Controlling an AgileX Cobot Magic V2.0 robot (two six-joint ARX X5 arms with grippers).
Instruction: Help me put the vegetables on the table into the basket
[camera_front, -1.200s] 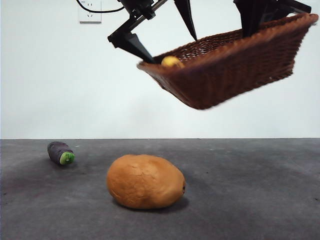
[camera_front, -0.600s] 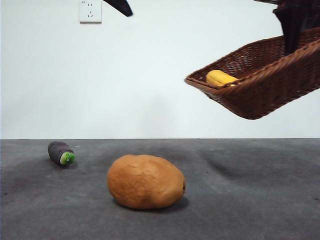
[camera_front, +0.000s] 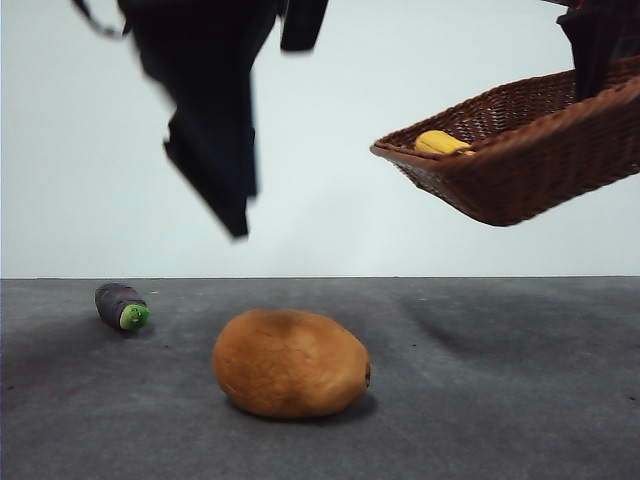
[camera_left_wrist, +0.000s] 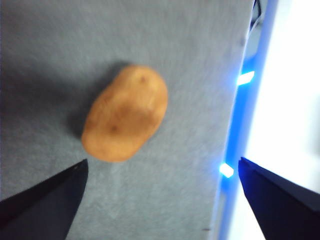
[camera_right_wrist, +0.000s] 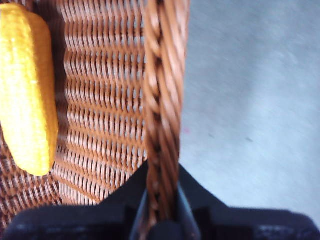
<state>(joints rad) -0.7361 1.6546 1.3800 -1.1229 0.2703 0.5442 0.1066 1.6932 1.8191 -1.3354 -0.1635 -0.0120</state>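
Here the right gripper (camera_right_wrist: 161, 220) pinches the rim of the basket (camera_front: 520, 170), which hangs tilted in the air at the right with the yellow piece (camera_front: 441, 143) inside. The left gripper (camera_left_wrist: 160, 187), fingers spread wide, hovers above the potato (camera_front: 291, 362) on the table (camera_front: 500, 400). The eggplant (camera_front: 121, 306) lies far left.

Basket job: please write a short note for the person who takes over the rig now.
Right hand: shut on the basket rim, holding it tilted in the air.
Left hand: open, above the potato.
Done: yellow piece lies in the basket.
Left: potato and eggplant, both on the table.
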